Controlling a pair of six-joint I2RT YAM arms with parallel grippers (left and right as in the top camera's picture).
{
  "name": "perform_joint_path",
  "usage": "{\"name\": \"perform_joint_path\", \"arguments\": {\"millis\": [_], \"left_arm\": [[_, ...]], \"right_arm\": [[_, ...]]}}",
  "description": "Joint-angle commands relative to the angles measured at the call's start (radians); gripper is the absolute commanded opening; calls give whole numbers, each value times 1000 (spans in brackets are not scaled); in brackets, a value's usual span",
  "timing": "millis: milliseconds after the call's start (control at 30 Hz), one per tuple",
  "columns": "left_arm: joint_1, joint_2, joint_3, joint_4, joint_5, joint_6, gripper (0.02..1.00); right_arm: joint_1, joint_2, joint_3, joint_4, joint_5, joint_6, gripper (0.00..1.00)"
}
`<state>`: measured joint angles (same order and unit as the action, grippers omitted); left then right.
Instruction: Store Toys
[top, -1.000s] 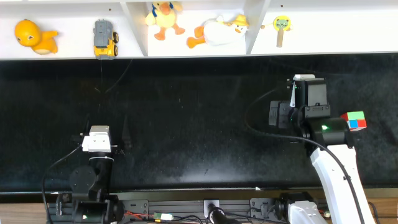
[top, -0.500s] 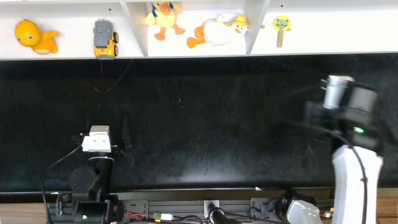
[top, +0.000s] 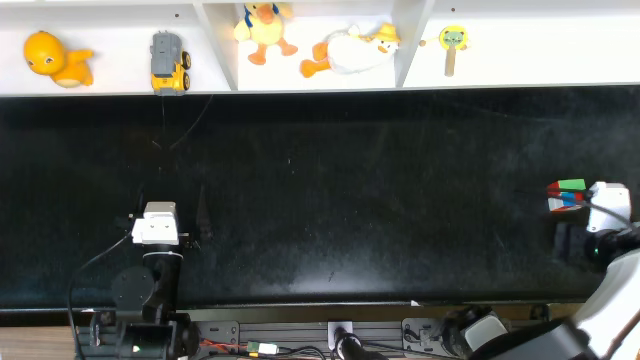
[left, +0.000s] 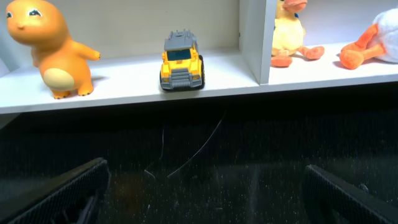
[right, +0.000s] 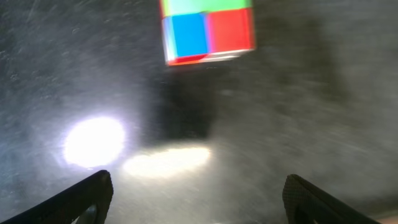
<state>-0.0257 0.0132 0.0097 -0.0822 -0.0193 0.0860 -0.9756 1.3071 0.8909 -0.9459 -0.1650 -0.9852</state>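
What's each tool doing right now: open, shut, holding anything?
Left tool: open, holding nothing.
Right tool: open, holding nothing; the multicoloured plastic puzzle cube lies ahead of it, untouched.

The table (top: 350, 200) has a black, matt, finely grainy cover, flecked with pale specks and thin scratches, yet it throws back a soft glare in one bright patch. The cube (right: 207, 31) is hard, glossy plastic. The shelf (left: 124, 93) is smooth white board. The orange figure (left: 53, 50) looks like smooth, faintly shiny plastic, the truck (left: 181, 62) hard plastic, the duck (left: 292, 34) soft plush cloth. The left fingers (left: 68, 193) are matt black.
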Motion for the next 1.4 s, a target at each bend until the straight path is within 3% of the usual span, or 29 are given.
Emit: {"name": "perform_joint_path", "arguments": {"millis": [33, 367, 767, 1200, 1400], "left_arm": [[5, -10, -2, -3, 7, 18, 998], [5, -10, -2, -2, 7, 19, 998], [5, -10, -2, -3, 7, 18, 996], [5, -10, -2, -2, 7, 19, 998], [5, -10, -2, -3, 7, 19, 996]], "right_arm": [[-4, 118, 99, 1, -117, -60, 890], [31, 277, 251, 1, -100, -72, 904], [120, 367, 254, 55, -85, -74, 877], [138, 374, 253, 61, -33, -47, 877], [136, 374, 244, 122, -69, -31, 844]]}}
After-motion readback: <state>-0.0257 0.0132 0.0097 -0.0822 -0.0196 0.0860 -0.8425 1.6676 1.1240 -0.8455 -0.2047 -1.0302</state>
